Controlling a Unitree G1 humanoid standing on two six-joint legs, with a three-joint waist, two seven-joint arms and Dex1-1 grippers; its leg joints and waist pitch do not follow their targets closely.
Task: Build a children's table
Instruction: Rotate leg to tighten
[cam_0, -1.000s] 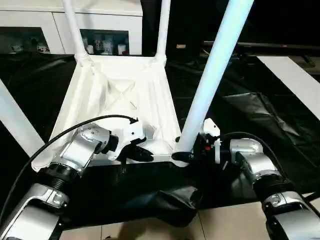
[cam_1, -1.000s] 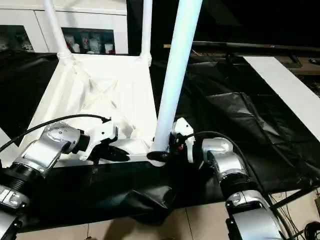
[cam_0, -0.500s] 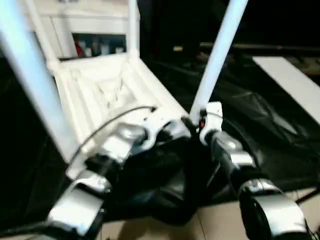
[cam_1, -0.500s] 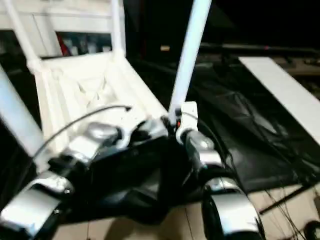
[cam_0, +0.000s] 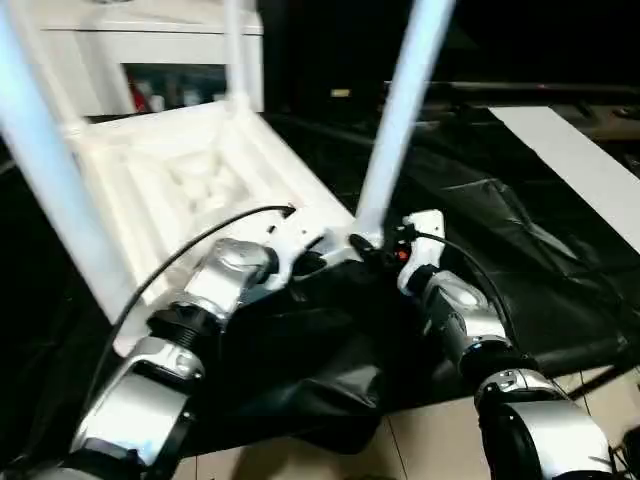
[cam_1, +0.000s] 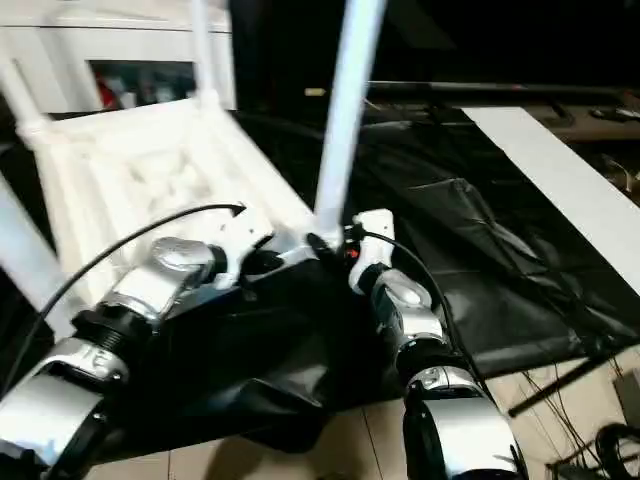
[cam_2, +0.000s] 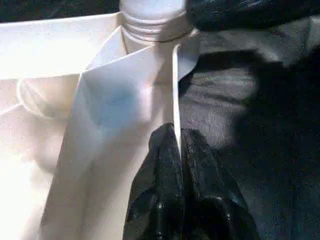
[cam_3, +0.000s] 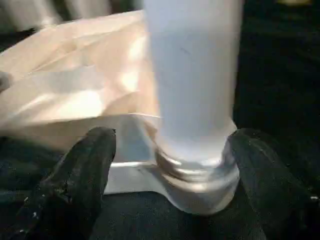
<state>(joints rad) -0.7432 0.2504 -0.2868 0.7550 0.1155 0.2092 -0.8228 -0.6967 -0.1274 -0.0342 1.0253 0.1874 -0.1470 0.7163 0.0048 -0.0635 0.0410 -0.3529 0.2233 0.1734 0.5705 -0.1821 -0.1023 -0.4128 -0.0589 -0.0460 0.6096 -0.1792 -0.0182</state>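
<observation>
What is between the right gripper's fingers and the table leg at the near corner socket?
Nothing visible. In the right wrist view, the right gripper has a black finger on each side of the leg, just above the corner socket, with only open gaps between.

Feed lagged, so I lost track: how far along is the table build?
Four legs stand in the upturned top, including the near leg. In hand: the left hand is pinched shut on the top's rim, and the right hand straddles the near leg's base without touching it. Left: finish tightening the near leg, then release and flip the table upright.
</observation>
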